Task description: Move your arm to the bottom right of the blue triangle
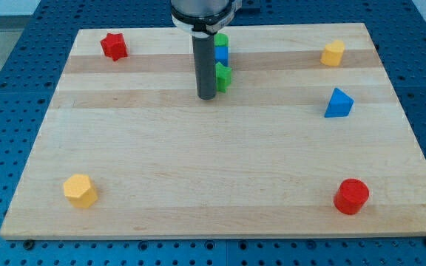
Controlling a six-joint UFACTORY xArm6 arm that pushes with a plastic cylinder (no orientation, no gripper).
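The blue triangle (338, 103) lies on the wooden board at the view's right, a little above mid-height. My tip (207, 97) is at the lower end of the dark rod, near the top middle of the board, well to the left of the blue triangle. The tip stands right next to a green block (223, 76), on its left. A blue block (221, 55) and another green block (221, 40) sit in a column just above that one, partly hidden by the rod.
A red star block (114, 46) is at the top left. A yellow block (333, 53) is at the top right, above the blue triangle. A yellow hexagon block (80, 191) is at the bottom left. A red cylinder (351, 196) is at the bottom right.
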